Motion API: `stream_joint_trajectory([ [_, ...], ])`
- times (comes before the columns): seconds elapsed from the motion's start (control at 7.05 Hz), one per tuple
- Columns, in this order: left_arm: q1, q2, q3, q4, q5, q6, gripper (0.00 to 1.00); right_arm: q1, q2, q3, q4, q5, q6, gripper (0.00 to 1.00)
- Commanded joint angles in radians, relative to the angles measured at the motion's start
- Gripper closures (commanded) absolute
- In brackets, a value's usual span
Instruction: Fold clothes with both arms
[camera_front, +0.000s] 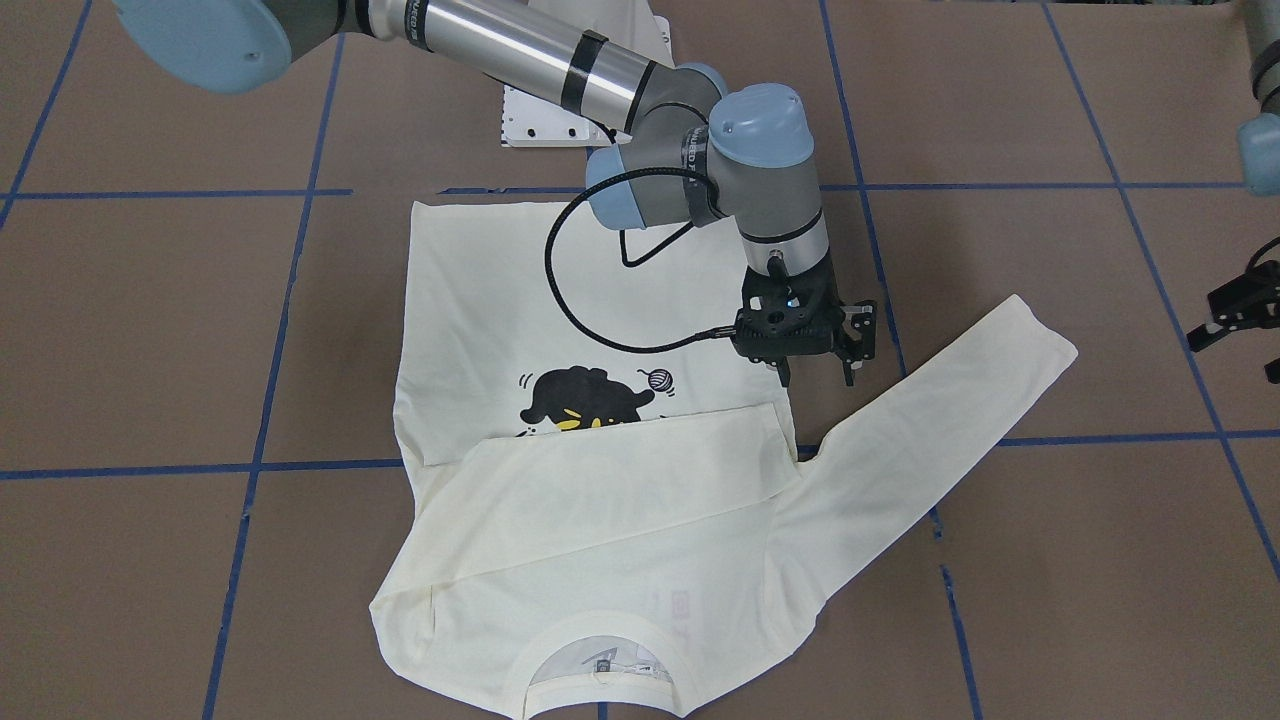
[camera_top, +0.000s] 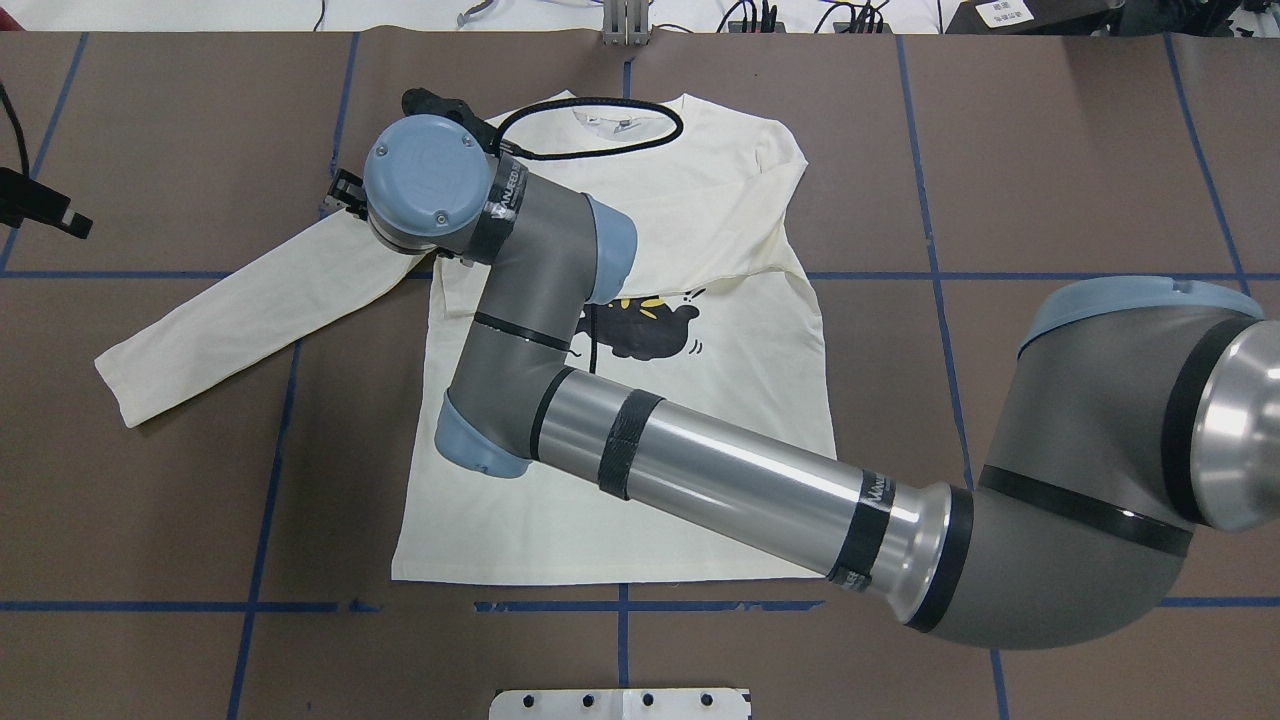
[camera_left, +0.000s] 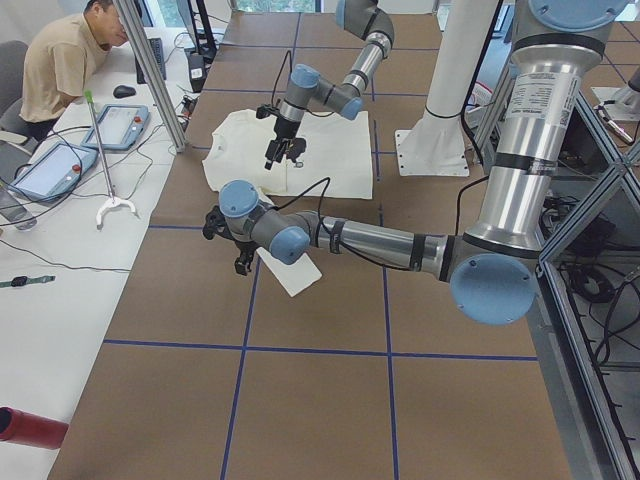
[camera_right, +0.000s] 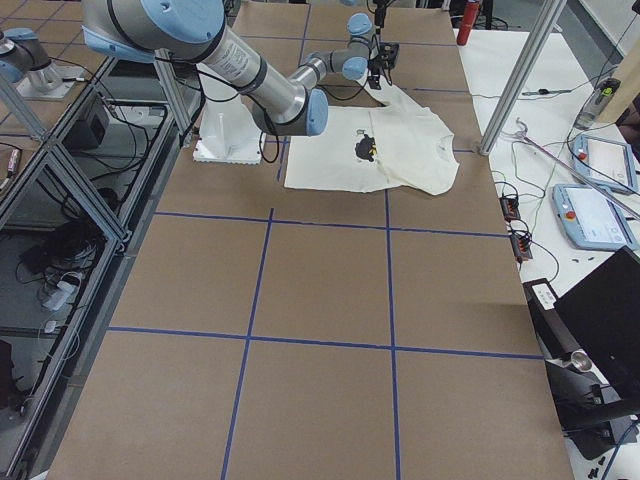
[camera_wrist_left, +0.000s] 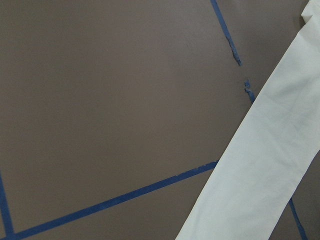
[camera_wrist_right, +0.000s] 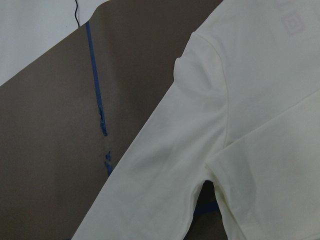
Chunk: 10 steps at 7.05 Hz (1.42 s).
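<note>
Front-facing view: a cream long-sleeved shirt lay flat on a brown table marked with blue tape lines. Its soft matte knit showed one sleeve folded across the black cat print. The free sleeve ran diagonally out toward the left gripper, whose fingers were spread wide open. The right gripper hovered beside that sleeve's armpit, fingers spread, holding nothing. Overhead view: the cuff lay nearer the left gripper, apart from it. Left wrist view: only the sleeve's long, straight-edged strip showed. Right wrist view: the shoulder seam lay directly below.
</note>
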Motion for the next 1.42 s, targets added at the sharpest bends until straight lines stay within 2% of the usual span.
stream_joint_trajectory([
  [0.0,0.064,0.077,0.003,-0.037,0.042,-0.13,0.02,0.136,-0.196,0.183,-0.004,0.12,-0.004,0.0],
  [0.14,0.065,0.146,0.046,-0.159,0.044,-0.133,0.03,0.229,-0.227,0.185,-0.007,0.257,-0.047,0.0],
  [0.28,0.085,0.154,0.124,-0.25,0.039,-0.143,0.06,0.268,-0.253,0.195,-0.009,0.311,-0.082,0.0],
  [0.57,0.137,0.147,0.143,-0.266,0.039,-0.153,0.11,0.276,-0.281,0.221,-0.009,0.312,-0.115,0.0],
  [0.71,0.168,0.145,0.137,-0.264,0.038,-0.158,0.15,0.282,-0.342,0.273,-0.004,0.309,-0.119,0.0],
  [0.85,0.174,0.145,0.135,-0.266,0.036,-0.163,0.32,0.278,-0.347,0.275,-0.007,0.304,-0.133,0.0],
  [0.99,0.177,0.143,0.132,-0.266,0.036,-0.163,0.57,0.276,-0.362,0.292,-0.006,0.304,-0.133,0.0],
  [1.13,0.18,0.127,0.137,-0.263,0.038,-0.164,0.89,0.276,-0.374,0.301,-0.004,0.305,-0.133,0.0],
  [1.28,0.188,0.125,0.134,-0.264,0.036,-0.161,1.0,0.276,-0.38,0.303,-0.003,0.304,-0.135,0.0],
])
